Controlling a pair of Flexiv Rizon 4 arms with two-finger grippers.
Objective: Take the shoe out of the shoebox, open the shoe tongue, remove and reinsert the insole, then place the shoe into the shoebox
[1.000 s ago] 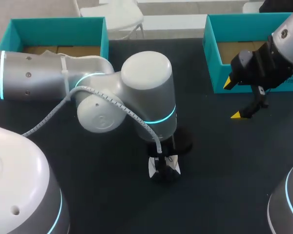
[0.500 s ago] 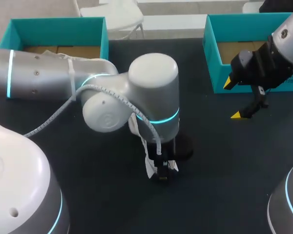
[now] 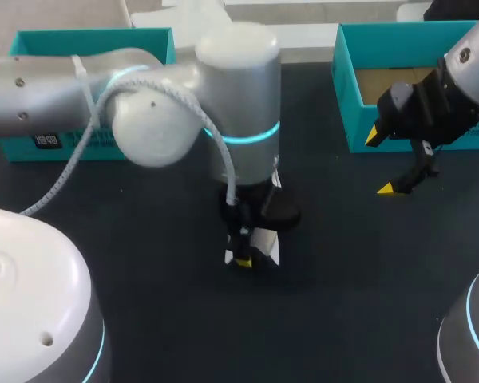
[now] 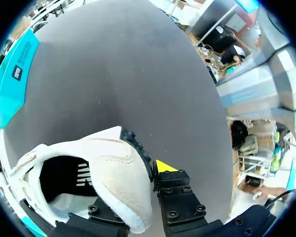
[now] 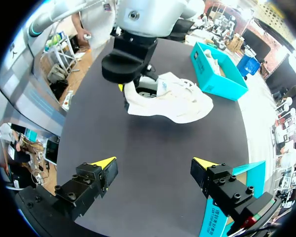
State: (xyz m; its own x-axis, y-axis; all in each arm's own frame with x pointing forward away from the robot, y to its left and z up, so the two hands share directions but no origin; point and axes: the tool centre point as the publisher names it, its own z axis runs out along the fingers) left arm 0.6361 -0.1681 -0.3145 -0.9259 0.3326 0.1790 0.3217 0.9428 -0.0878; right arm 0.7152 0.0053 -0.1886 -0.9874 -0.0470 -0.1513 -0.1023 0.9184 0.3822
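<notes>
A white shoe is held above the black table with its toe pointing toward the left teal shoebox. My left gripper is shut on the shoe's heel, one finger inside the opening and one yellow-tipped finger outside. In the head view my left arm covers most of the shoe, and only the left gripper and some white parts show. My right gripper hangs open and holds nothing, in front of the right teal shoebox. It is well apart from the shoe.
The left shoebox stands at the table's far left, partly behind my left arm. In the right wrist view something white lies inside it. My right gripper has bare black tabletop between it and the shoe.
My left gripper has shut on the shoe's heel. The left arm has swung toward the far side, and the shoe has shifted with it. The right arm has stayed still.
</notes>
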